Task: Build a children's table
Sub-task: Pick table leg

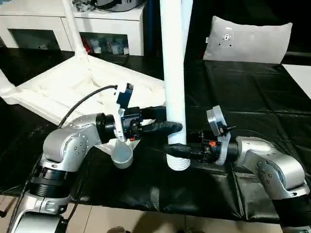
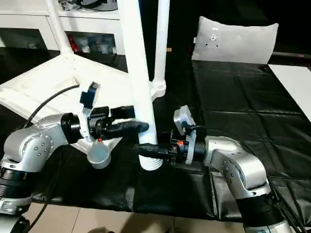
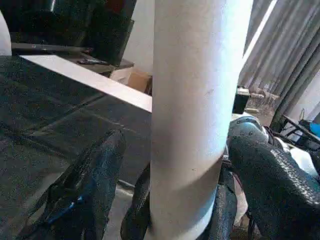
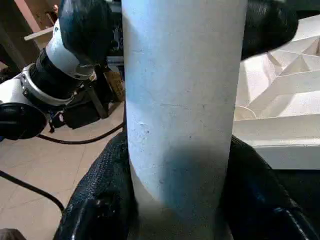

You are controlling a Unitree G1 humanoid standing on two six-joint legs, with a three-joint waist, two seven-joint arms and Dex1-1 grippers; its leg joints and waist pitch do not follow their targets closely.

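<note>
Loose leg held upright near the desk's front edge.
The children's table (image 1: 73,90) lies upturned at the black desk's (image 1: 252,97) far left; right claw (image 1: 176,150) pinches the leg (image 1: 174,73) low down, left claw (image 1: 167,127) spread around it just above.

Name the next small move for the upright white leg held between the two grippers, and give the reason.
Probably carry the long round white plastic leg left toward the upturned white ribbed tabletop. The right gripper clamps it near its threaded lower end, the left gripper brackets it just above, and that end is held above the black table cover, beside the tabletop, not in a corner socket.
</note>
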